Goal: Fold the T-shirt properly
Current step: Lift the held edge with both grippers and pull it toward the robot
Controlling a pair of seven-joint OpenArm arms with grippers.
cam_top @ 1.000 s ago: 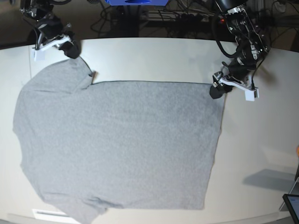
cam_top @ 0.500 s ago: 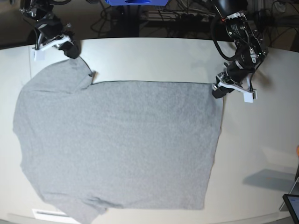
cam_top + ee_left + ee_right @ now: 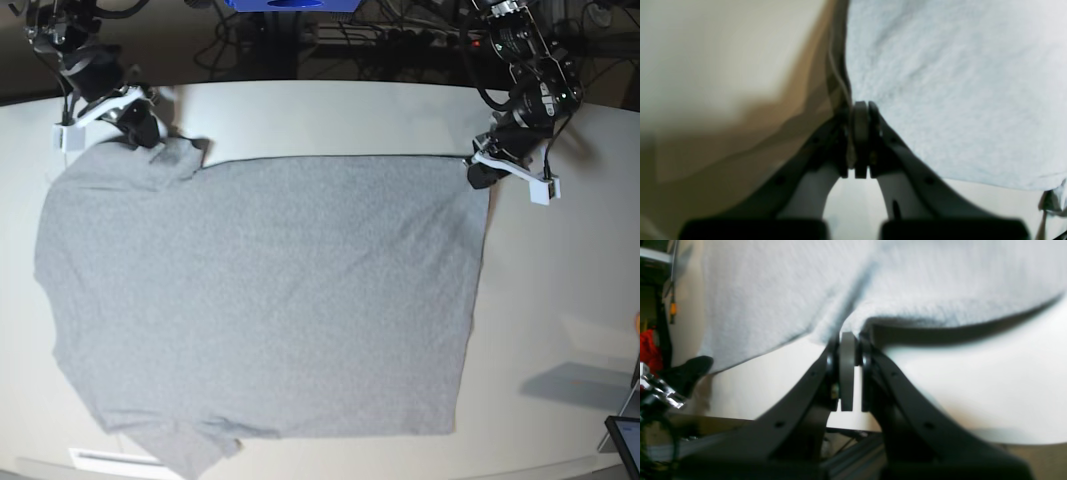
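The heather-grey T-shirt lies spread flat on the pale table, plain side up, sleeves at the left. My left gripper is shut on the shirt's far right hem corner. In the left wrist view its fingers pinch the edge of the cloth. At the far left, my right gripper is shut on the far sleeve. The right wrist view shows that gripper holding a raised ridge of the shirt's fabric.
A dark tablet corner sits at the table's front right edge. A white label lies at the front left edge. Cables and a blue object sit behind the table's far edge.
My left gripper closed on the hem corner. My left arm then moved toward the far edge of the table, pulling the shirt's far edge back and taut.
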